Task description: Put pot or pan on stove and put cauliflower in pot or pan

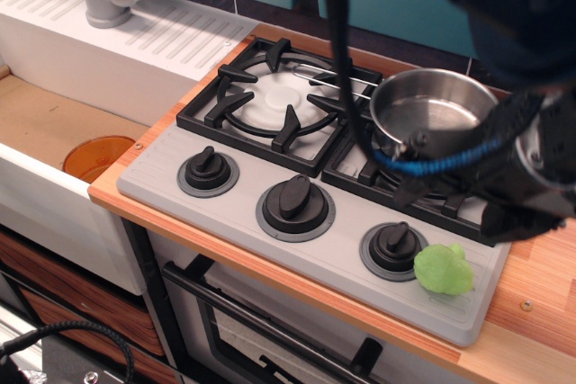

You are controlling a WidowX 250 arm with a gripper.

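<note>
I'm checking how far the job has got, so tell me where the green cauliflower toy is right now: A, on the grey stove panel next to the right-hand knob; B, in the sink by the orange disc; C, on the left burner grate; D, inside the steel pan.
A: the cauliflower lies on the stove front panel, right of the rightmost knob, while the pan on the right burner shows nothing green inside.

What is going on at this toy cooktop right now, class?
A shiny steel pan sits on the right burner of the grey two-burner stove. The lime-green toy cauliflower lies on the stove's front right corner, beside a black knob, not yet in the pan. The robot arm hangs blurred over the right side, holding nothing visible; its gripper can be made out beside the pan, but whether it is open or closed cannot.
</note>
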